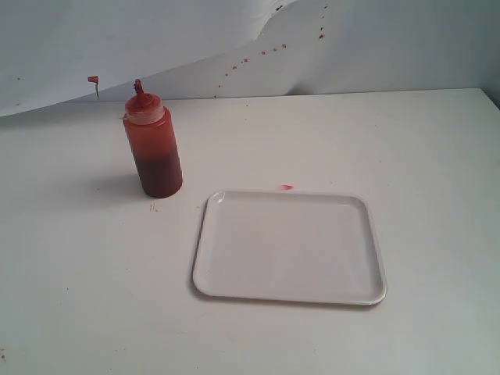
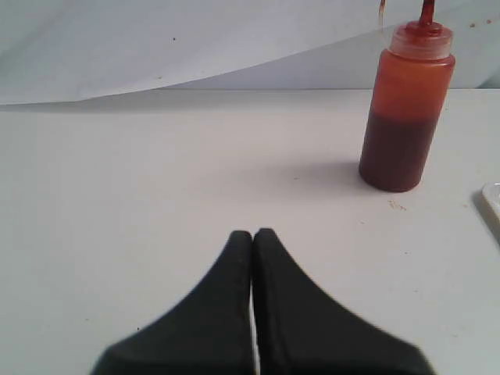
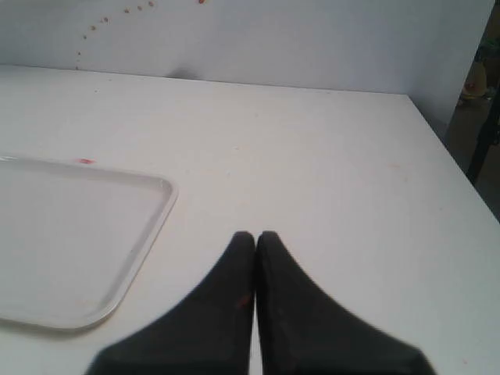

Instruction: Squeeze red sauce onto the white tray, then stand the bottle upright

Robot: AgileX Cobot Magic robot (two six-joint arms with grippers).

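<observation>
The bottle stands upright on the white table at the left, its red nozzle up. Dark red sauce fills its lower part. The same bottle shows in the left wrist view, well ahead of my left gripper, which is shut with nothing in it. The white tray lies flat to the right of the bottle, its surface bare. Its corner lies beside my right gripper, also shut on nothing. Neither gripper shows in the exterior view.
A faint pink smear marks the table just behind the tray's far rim. Red-brown splatter spots dot the white backdrop. The table's right edge drops off near the right arm.
</observation>
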